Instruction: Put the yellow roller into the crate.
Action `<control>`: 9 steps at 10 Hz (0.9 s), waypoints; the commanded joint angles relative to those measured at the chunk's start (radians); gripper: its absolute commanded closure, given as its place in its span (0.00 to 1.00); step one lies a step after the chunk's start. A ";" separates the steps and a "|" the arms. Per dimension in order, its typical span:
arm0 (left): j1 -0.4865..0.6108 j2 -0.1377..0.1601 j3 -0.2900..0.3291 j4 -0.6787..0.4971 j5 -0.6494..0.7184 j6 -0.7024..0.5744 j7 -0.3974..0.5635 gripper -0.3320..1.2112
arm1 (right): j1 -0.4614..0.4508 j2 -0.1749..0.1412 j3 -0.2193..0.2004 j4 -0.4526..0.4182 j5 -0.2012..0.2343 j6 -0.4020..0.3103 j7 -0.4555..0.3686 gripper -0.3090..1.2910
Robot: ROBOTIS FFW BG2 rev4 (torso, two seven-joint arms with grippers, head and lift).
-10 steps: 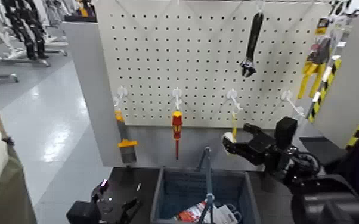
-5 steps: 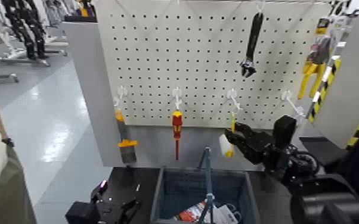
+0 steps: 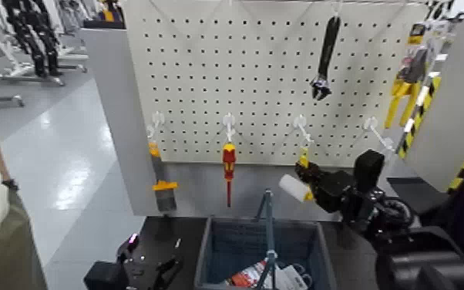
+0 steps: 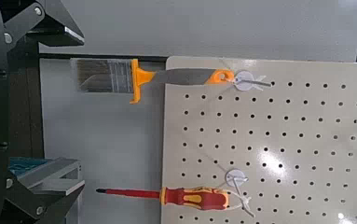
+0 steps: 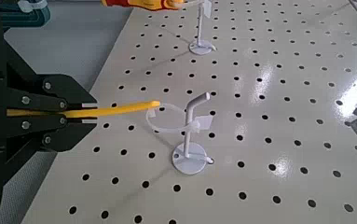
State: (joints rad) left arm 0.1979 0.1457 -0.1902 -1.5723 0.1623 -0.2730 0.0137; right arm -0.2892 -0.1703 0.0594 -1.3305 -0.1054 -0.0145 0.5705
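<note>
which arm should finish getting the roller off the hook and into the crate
Right. The right gripper is shut on the small cream-sleeved, yellow-handled paint roller at the pegboard hook, above the dark blue-grey latticed crate. The left gripper sits low, beside the crate.

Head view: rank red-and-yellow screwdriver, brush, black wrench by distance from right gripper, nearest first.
From the right gripper, shut on the yellow roller:
1. Red-and-yellow screwdriver, hanging to its left.
2. Black wrench, high above on the pegboard.
3. Brush, farthest left.

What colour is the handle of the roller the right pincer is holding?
Yellow: the yellow roller shows its thin handle best in the right wrist view, clamped in the right pincer.
</note>
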 commanded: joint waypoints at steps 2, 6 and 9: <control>0.000 0.000 0.000 0.000 0.000 0.000 0.000 0.36 | 0.021 0.006 -0.016 -0.033 -0.016 -0.001 0.008 0.99; -0.003 0.000 -0.003 0.002 0.000 0.002 0.000 0.36 | 0.065 0.012 -0.019 -0.116 -0.039 0.033 0.020 0.99; -0.005 0.000 -0.003 0.003 0.000 0.003 0.000 0.36 | 0.096 0.014 -0.019 -0.167 -0.073 0.042 0.028 0.99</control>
State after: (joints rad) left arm 0.1938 0.1457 -0.1933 -1.5694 0.1626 -0.2700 0.0137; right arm -0.1999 -0.1568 0.0398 -1.4859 -0.1724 0.0274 0.5981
